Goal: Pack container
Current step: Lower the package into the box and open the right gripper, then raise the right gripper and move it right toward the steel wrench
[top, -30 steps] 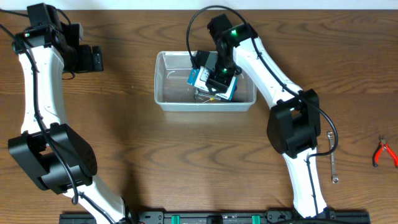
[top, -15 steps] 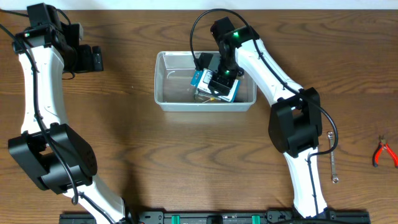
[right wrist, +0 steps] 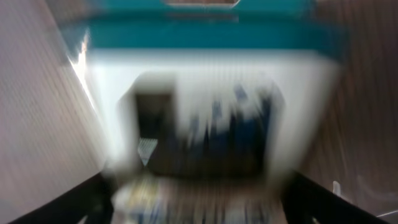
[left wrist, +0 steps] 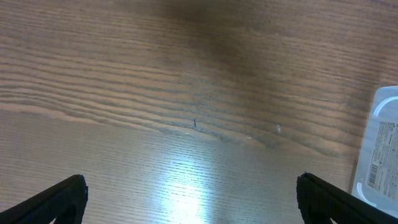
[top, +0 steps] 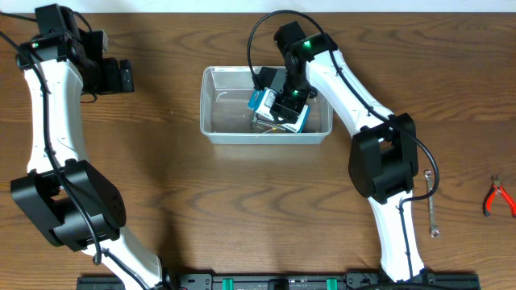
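The container (top: 219,109), a clear plastic tub, stands at the table's middle back. A small blue-and-white box (top: 260,100) lies tilted inside it, on other items. My right gripper (top: 284,101) hangs over the box inside the tub. In the right wrist view the picture is blurred; the box (right wrist: 205,74) fills it, and the right gripper (right wrist: 202,205) has its fingers spread wide at either side of the box's near end. My left gripper (top: 121,76) is at the far left back, open over bare wood (left wrist: 193,199), with the container's corner (left wrist: 382,155) at the right edge.
Red-handled pliers (top: 498,197) lie at the far right edge. A slim metal tool (top: 431,205) lies by the right arm's base. A yellowish item (top: 270,122) shows under the box in the tub. A black rail (top: 274,282) runs along the front edge.
The right gripper's fingers have spread wider and it shifted slightly right over the tub; the box has settled lower and a little right. The left arm has not moved.
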Controlling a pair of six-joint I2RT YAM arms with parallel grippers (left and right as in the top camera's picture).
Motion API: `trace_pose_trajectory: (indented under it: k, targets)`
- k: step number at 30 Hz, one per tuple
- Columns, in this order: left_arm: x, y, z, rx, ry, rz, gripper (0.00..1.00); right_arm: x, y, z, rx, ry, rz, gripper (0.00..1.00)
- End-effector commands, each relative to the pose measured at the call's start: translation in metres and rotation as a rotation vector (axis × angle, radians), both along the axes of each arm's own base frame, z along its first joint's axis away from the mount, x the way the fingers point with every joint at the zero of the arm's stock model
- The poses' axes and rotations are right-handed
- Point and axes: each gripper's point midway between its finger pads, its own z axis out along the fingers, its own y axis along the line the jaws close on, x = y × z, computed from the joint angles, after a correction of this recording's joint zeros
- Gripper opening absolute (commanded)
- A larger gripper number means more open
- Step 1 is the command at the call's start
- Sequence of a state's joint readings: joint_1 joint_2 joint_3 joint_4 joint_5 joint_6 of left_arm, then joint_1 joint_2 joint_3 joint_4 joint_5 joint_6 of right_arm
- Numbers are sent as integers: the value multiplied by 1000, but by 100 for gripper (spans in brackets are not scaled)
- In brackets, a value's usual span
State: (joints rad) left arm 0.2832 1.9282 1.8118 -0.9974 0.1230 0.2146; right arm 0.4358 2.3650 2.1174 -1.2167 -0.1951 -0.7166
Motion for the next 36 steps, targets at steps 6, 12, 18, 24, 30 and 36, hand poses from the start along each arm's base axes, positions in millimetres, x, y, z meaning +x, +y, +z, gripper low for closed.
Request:
trace_pose_trajectory:
  k: [6,12,18,24,30,36]
  targets:
    - [-3,2,-6,9,21,-2,98,4,-4,4,22,-1,-21,99]
    - [-3,2,-6,9,21,-2,98,11,-1,19,42,-18,-107,99]
    - [-3,2,-6,9,21,-2,98,25,2,99,104,-147,-160,99]
    - [-3,2,-6,9,21,-2,98,28,-35,193,60,-342,-359,99]
    - [-3,2,-6,9,21,-2,98,0,-76,238,58,-356,-450,99]
    - [-3,2,-6,9,21,-2,98,-24,-132,239,11,-244,-672,99]
